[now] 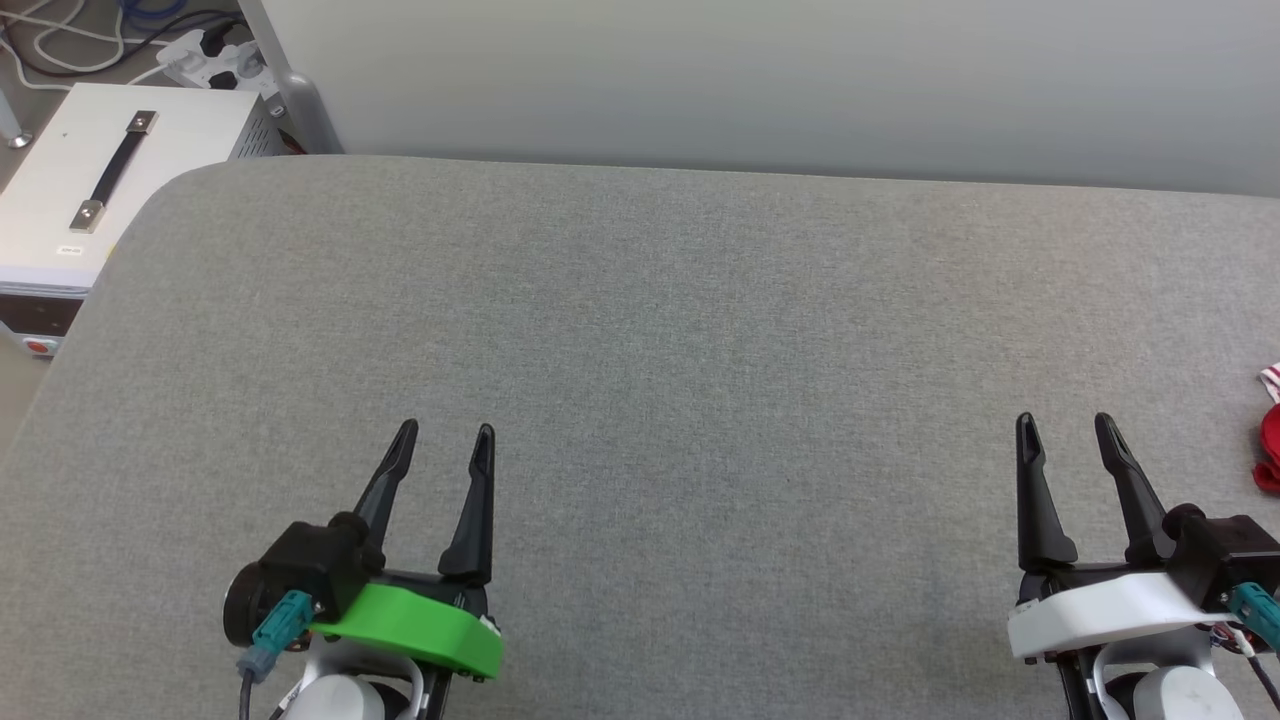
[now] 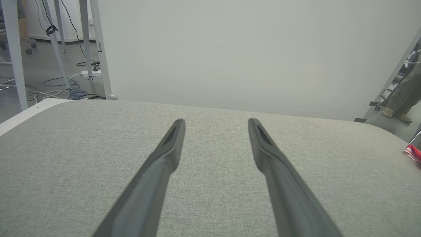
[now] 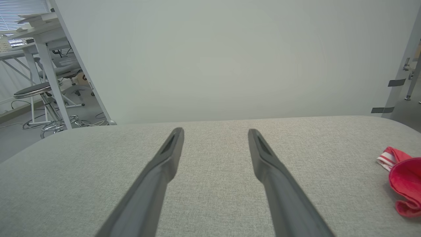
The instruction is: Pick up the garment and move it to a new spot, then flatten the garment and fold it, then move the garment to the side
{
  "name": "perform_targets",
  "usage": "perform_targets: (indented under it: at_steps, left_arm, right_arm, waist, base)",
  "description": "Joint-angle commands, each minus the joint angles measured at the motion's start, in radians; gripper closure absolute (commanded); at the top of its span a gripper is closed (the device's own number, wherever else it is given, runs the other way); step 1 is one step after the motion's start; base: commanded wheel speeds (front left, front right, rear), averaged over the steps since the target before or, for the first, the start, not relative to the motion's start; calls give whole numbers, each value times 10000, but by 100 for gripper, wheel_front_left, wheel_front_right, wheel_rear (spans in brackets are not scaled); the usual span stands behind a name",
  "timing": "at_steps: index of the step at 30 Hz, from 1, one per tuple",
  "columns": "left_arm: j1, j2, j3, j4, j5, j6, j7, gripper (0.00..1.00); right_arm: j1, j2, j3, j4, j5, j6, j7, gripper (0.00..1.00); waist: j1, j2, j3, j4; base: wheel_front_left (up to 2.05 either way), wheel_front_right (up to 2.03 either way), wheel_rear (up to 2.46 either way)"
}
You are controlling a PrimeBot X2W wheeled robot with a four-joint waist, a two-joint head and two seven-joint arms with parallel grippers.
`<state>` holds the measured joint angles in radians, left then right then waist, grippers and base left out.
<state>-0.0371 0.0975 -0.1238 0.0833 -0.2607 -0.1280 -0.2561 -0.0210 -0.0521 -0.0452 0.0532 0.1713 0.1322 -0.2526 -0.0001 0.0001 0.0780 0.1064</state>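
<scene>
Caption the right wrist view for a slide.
Right claw open above grey table; red garment bunched at frame's right.

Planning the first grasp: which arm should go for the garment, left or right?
Right. The garment lies bunched at the head view's right edge, close to the open right gripper. The open left gripper sits far across the grey table and would likely need a long reach.
</scene>
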Motion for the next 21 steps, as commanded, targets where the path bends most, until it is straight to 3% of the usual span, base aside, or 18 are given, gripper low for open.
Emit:
perform_targets:
  at_steps: [1, 21]
  left_arm:
    - [111, -52, 22, -37, 128, -27, -57, 0]
    - [99, -51, 37, -19, 99, -27, -57, 0]
  right_arm:
    - [4, 16, 18, -60, 81, -15, -90, 0]
    - [-12, 18, 56, -114, 178, -15, -91, 0]
  waist:
    - [1, -1, -7, 1]
    - [1, -1, 16, -66]
  base:
    - [0, 0, 0]
    - [0, 0, 0]
